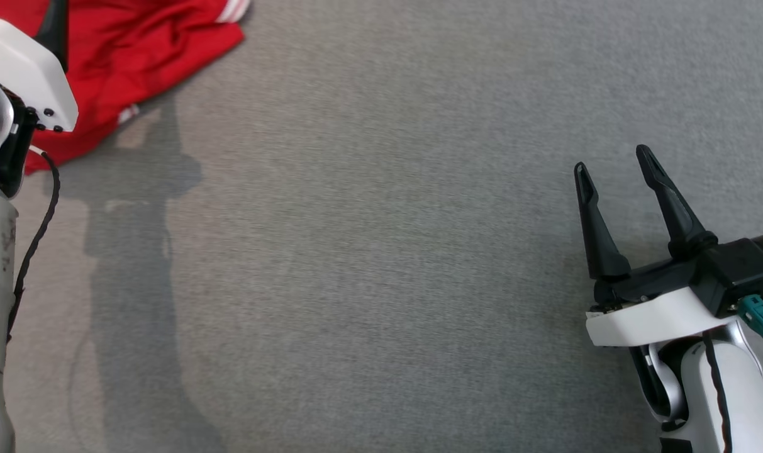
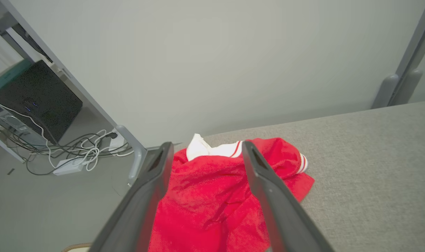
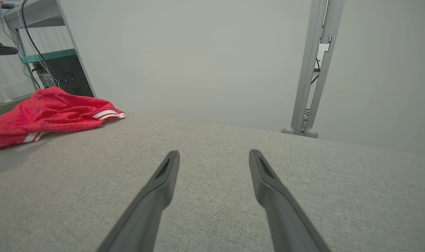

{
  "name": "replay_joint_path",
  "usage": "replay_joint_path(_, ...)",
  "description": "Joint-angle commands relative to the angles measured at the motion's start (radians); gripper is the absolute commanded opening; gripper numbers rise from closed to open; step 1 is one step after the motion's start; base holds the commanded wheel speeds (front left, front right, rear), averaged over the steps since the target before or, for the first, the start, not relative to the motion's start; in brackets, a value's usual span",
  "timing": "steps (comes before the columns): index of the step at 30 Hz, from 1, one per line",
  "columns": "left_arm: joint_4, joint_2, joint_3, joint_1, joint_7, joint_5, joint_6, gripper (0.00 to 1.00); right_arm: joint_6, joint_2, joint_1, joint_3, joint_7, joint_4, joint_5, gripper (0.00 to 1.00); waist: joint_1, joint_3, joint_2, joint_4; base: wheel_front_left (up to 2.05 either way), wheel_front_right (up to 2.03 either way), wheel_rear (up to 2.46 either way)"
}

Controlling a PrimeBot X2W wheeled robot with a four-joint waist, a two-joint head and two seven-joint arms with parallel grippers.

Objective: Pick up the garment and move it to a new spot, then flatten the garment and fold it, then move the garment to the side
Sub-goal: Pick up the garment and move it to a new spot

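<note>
Surface (image 1: 381, 251): grey woven cloth top that spans the head view. The left arm's shadow falls down its left side.
Wall (image 2: 212, 52): plain pale panel behind the far edge of the surface.
Garment (image 1: 142, 44): red and crumpled in a loose heap, not flattened. It lies at the far left corner of the surface, close to the edge. White lining shows at the top of the heap, and white-and-red striped cuffs (image 2: 302, 163) at its right side.
Frame post (image 3: 310, 66): grey metal upright beyond the far edge, on two rounded feet.
Computer tower (image 2: 37, 98): black box on the floor off the left edge, under a shelf.
Left gripper (image 2: 207, 147): fingers spread wide, grasping nothing. It is poised over the garment, and red cloth shows between and beyond the two fingers. The tips are clear of the cloth.
Right gripper (image 1: 612, 160): released, fingers well apart and empty. It hangs over bare surface at the near right, well apart from the garment.
Cables (image 2: 75, 150): tangle of black and white leads on the floor beside the tower.
Power strip (image 2: 67, 168): white, lying among the cables.
</note>
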Motion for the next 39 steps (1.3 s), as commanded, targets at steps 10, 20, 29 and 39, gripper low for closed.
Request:
replay_joint_path(10,0.203,0.070,-0.034,-0.128,-0.011,0.057,0.037,1.00,0.000,-0.005,-0.031,0.011,-0.006,-0.032,-0.015,1.00,0.0000,0.137,0.0000,-0.133,0.00,0.00,0.00)
replay_joint_path(20,0.351,0.115,-0.054,-0.187,0.031,0.067,0.043,1.00,0.000,-0.005,-0.050,0.048,-0.022,-0.026,-0.002,1.00,0.0000,0.194,0.0000,-0.168,0.00,0.00,0.00)
replay_joint_path(29,0.412,0.110,-0.059,-0.206,0.017,0.051,0.044,0.00,0.000,-0.006,-0.060,0.024,-0.047,-0.017,-0.002,1.00,0.0000,0.190,0.0000,-0.171,0.00,0.00,0.00)
replay_joint_path(39,0.397,0.098,-0.115,-0.240,-0.059,0.077,0.021,0.00,0.000,-0.005,-0.042,0.025,-0.075,0.028,0.026,1.00,0.0000,0.082,0.0000,-0.162,0.00,0.00,0.00)
